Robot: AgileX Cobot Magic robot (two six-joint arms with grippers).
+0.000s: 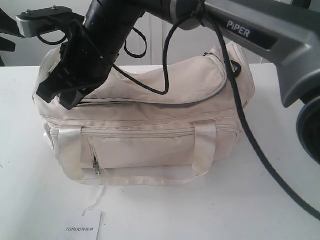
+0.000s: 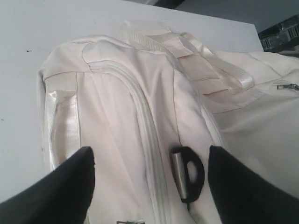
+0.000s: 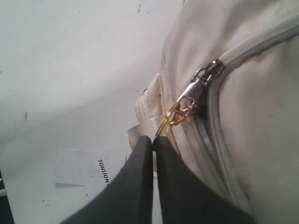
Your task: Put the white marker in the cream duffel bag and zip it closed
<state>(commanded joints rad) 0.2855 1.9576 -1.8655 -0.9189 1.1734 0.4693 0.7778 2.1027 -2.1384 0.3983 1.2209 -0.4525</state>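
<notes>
**White marker.** It shows in no view. With the top zip partly drawn across, it is probably already inside, but you cannot confirm that.

**Cream duffel bag** (image 1: 150, 145). It stands upright on the white table (image 1: 225, 210) with its front pocket towards the exterior camera and its handles hanging slack down the front.

**Top zipper** (image 1: 190, 102). It is still open along the front edge, from the slider on. The slider (image 3: 212, 67) sits near the bag's end.

**Gold chain pull** (image 3: 170, 119). It is stretched taut from the slider to the right gripper, so a tug goes straight to the slider.

**Right gripper** (image 3: 153, 139). It is clenched on the chain's last links. Its arm reaches across to the left end of the bag, in line with the zip track.

**Left gripper** (image 2: 150, 151). Its fingers are spread wide and hold nothing. It hovers over the bag's end, with the black end ring (image 2: 191, 172) between the fingers. You would judge it is stationed there to steady the bag against the pull. Whether it touches the fabric is unclear.

**TONLION card** (image 1: 85, 225). It lies on the table in front of the bag, apart from it, and plays no part in the task.
</notes>
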